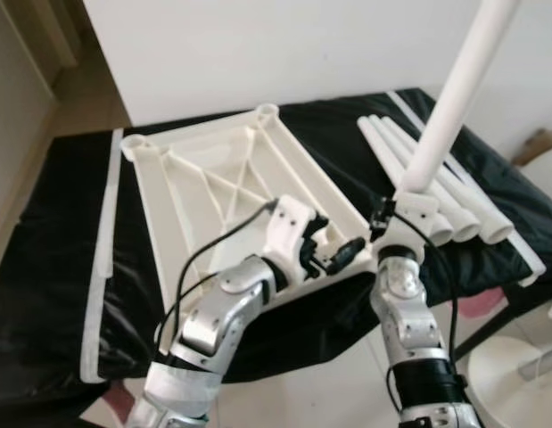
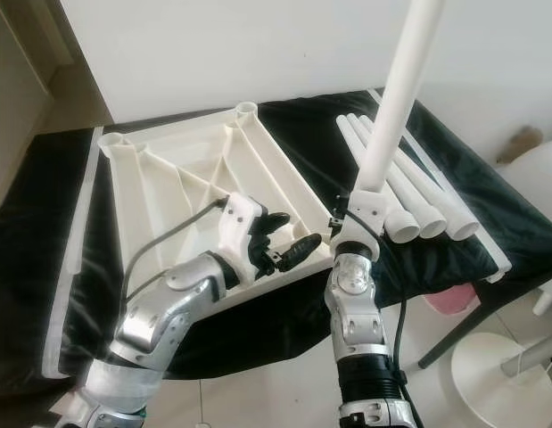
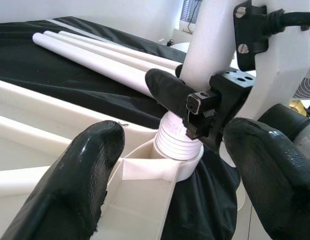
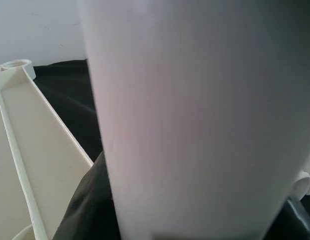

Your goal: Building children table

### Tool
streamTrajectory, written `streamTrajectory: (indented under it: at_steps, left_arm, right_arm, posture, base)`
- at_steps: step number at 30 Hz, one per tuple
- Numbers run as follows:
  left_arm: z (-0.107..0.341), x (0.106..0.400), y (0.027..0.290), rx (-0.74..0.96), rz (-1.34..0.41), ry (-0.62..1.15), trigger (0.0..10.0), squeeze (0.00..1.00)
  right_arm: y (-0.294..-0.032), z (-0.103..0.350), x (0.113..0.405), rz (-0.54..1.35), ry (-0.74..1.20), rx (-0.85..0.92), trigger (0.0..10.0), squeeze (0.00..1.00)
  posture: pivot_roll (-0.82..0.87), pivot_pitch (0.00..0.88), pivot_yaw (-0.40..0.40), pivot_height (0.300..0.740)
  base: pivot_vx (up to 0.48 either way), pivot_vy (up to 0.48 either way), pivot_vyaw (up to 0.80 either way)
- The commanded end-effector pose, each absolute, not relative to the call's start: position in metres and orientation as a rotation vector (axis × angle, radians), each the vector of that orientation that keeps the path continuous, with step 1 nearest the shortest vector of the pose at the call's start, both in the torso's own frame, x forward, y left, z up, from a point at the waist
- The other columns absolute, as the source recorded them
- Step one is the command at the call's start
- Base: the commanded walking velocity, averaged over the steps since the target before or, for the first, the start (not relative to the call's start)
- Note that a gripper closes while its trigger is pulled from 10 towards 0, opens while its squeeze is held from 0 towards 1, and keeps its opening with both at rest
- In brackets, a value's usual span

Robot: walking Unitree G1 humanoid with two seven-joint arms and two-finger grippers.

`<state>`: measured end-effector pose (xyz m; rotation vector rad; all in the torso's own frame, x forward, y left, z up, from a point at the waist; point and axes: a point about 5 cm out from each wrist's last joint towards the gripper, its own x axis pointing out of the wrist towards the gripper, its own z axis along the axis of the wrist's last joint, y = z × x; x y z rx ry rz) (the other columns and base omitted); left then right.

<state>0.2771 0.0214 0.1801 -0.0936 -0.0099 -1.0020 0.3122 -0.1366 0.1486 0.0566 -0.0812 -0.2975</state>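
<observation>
I see right gripper (image 3: pixel 205 107) clamped on upright leg (image 2: pixel 391 98), frame centre; left gripper (image 2: pixel 280 239) fingers apart beside tabletop (image 1: pixel 213 178) corner socket (image 3: pixel 167 167).

Light: soft, even daylight, bright on the far wall (image 1: pixel 258 45)
Glare: white tabletop (image 1: pixel 222 178) and upright leg (image 1: pixel 454 98) nearly washed out
Shadows: faint, under the black cloth (image 1: pixel 61 267) at the near edge
Sharpness: head views slightly soft and hazy
Close focus: leg blurred in the right wrist view; black fingers (image 3: pixel 79 175) soft in the left wrist view
</observation>
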Motion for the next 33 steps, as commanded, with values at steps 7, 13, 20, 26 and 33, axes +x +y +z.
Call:
streamTrajectory:
  at_steps: [7, 13, 20, 26, 33]
  left_arm:
    - [0.175, 0.275, 0.023, -0.049, -1.009, 0.004, 10.0, 0.00]
    - [0.173, 0.273, 0.024, -0.010, -1.020, -0.010, 10.0, 0.00]
    - [0.173, 0.274, 0.023, 0.009, -1.031, -0.016, 10.0, 0.00]
    - [0.176, 0.273, 0.022, 0.014, -1.037, -0.045, 10.0, 0.00]
    - [0.169, 0.270, 0.020, 0.047, -1.070, 0.016, 10.0, 0.00]
  right_arm:
    - [-0.134, 0.132, 0.304, -0.326, 0.010, 0.070, 10.0, 0.00]
    - [-0.133, 0.141, 0.301, -0.263, -0.066, 0.124, 10.0, 1.00]
    - [-0.140, 0.152, 0.299, -0.203, -0.150, 0.111, 10.0, 1.00]
    - [-0.148, 0.152, 0.301, -0.141, -0.153, 0.124, 10.0, 1.00]
    - [-0.179, 0.146, 0.310, 0.137, -0.137, 0.061, 10.0, 0.00]
  posture:
    - [0.01, 0.000, 0.034, 0.740]
    - [0.02, 0.000, 0.044, 0.740]
    - [0.02, 0.000, 0.046, 0.740]
    - [0.01, 0.000, 0.046, 0.740]
    - [0.00, 0.000, 0.045, 0.740]
  base:
    - [0.000, 0.000, 0.00]
    - [0.000, 0.000, 0.00]
    - [0.000, 0.000, 0.00]
    - [0.000, 0.000, 0.00]
    - [0.000, 0.000, 0.00]
